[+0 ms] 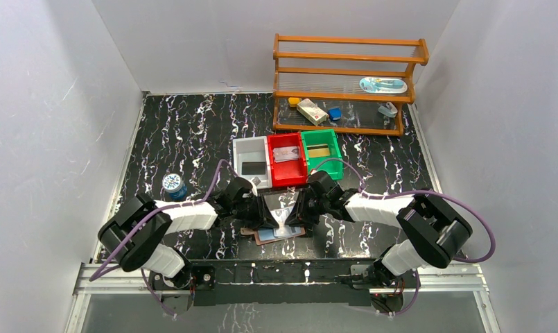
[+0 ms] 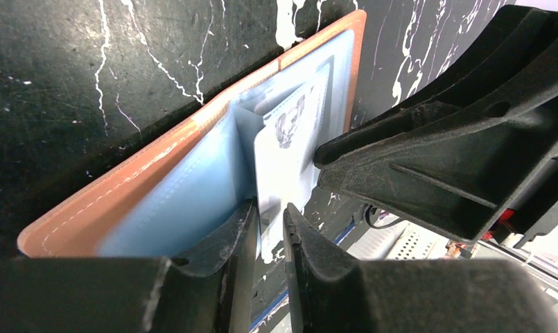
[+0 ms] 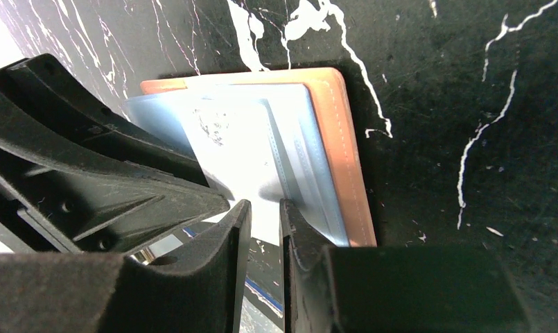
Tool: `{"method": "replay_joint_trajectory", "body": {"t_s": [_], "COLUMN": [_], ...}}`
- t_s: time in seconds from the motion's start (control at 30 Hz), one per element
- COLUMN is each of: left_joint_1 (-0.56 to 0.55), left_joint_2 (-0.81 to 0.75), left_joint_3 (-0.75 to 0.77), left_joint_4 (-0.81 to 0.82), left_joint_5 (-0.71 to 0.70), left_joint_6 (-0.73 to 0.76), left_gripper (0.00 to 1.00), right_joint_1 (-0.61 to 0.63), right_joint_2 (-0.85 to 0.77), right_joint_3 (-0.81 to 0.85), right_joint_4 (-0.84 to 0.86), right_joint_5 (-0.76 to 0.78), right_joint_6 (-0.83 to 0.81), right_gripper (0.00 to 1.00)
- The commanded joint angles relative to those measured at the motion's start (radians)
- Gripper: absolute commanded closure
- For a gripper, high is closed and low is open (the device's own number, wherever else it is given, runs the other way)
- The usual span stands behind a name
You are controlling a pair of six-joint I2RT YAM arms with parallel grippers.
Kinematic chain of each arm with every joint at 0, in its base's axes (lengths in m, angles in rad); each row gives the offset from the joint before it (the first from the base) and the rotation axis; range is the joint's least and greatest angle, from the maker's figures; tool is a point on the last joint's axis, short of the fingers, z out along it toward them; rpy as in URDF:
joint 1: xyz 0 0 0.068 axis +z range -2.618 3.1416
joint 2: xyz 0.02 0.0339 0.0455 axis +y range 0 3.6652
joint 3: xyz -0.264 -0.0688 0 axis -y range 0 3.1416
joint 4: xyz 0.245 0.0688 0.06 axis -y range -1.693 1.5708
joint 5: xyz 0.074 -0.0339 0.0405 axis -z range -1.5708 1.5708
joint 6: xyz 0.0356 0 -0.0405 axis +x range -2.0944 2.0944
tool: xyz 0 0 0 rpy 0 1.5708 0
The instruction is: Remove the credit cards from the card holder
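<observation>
White bin (image 1: 251, 151), red bin (image 1: 288, 175), green bin (image 1: 333, 164); wooden rack (image 1: 351, 57); blue tin (image 1: 173, 184).

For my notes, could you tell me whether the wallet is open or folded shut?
Open: the wallet lies spread, blue pockets up, a card showing.

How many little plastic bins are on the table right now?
3, side by side in a row in front of the wooden shelf: white bin on the left, red bin in the middle, green bin on the right. No others seem hidden.
</observation>
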State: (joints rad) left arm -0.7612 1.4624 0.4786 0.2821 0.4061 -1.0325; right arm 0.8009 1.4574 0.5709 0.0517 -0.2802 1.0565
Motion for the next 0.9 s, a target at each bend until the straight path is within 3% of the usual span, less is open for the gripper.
{"method": "replay_joint_trajectory", "body": {"t_s": [0.0,0.1,0.2,0.77,0.87], "left_joint_1": [-0.003,-0.003,-0.003,0.001,0.000], "left_joint_2": [-0.059,-0.048,-0.040,-0.167,-0.155], "left_joint_3": [0.005,0.005,0.005,-0.031,-0.020], "left_joint_4": [-0.021,0.008,0.027,-0.133,-0.133], "left_joint_5": [-0.008,0.009,0.023,-0.036,-0.025], "left_joint_6": [0.017,0.011,0.009,0.062,0.071], "left_gripper": [0.82,0.88,1.00,1.00,0.95], "right_joint_1": [0.005,0.006,0.006,0.006,0.006], "right_joint_2": [0.001,0.006,0.009,0.015,0.006], "right_joint_3": [-0.006,-0.006,-0.006,0.024,0.035], "right_joint_4": [-0.036,-0.036,-0.040,-0.111,-0.100], "right_joint_5": [0.040,0.038,0.038,0.086,0.070], "right_joint_6": [-0.001,-0.003,-0.003,-0.010,-0.014], "right_gripper": [0.70,0.69,0.68,0.71,0.71]}}
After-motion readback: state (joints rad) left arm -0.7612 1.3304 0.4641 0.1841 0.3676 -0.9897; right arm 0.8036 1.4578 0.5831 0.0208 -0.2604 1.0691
